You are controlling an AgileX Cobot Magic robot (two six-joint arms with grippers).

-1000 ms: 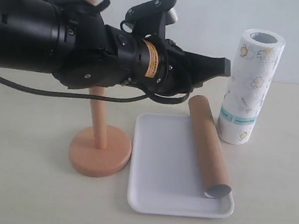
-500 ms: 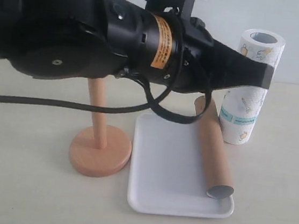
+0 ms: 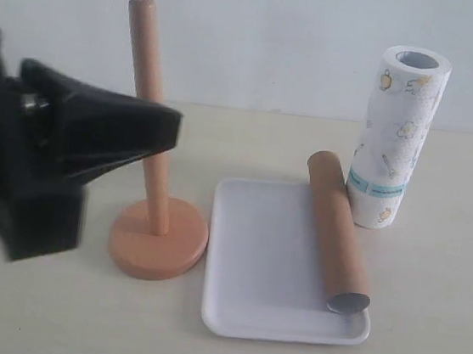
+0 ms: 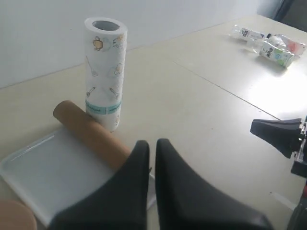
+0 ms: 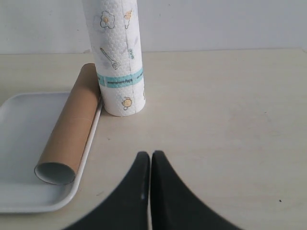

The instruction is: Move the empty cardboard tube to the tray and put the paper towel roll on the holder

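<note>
The brown cardboard tube (image 3: 337, 231) lies along the right side of the white tray (image 3: 261, 265), its far end sticking past the rim and touching the paper towel roll (image 3: 398, 136). The roll stands upright on the table behind the tray's right corner. The wooden holder (image 3: 150, 107) stands left of the tray with a bare pole. My left gripper (image 3: 176, 129) is shut and empty, its tip in front of the pole. In the left wrist view the tube lies ahead, beyond the left gripper (image 4: 152, 143). My right gripper (image 5: 150, 154) is shut and empty, short of the roll (image 5: 117, 57) and the tube (image 5: 72, 129).
The holder's disc base (image 3: 158, 238) sits close to the tray's left rim. Far across the table lie small plastic bottles (image 4: 268, 43). A black gripper tip (image 4: 280, 135) shows at the side of the left wrist view.
My left arm has pulled back to the left, away from the roll and tray, uncovering the holder's pole. The tube shifted slightly on the tray about a second ago.
</note>
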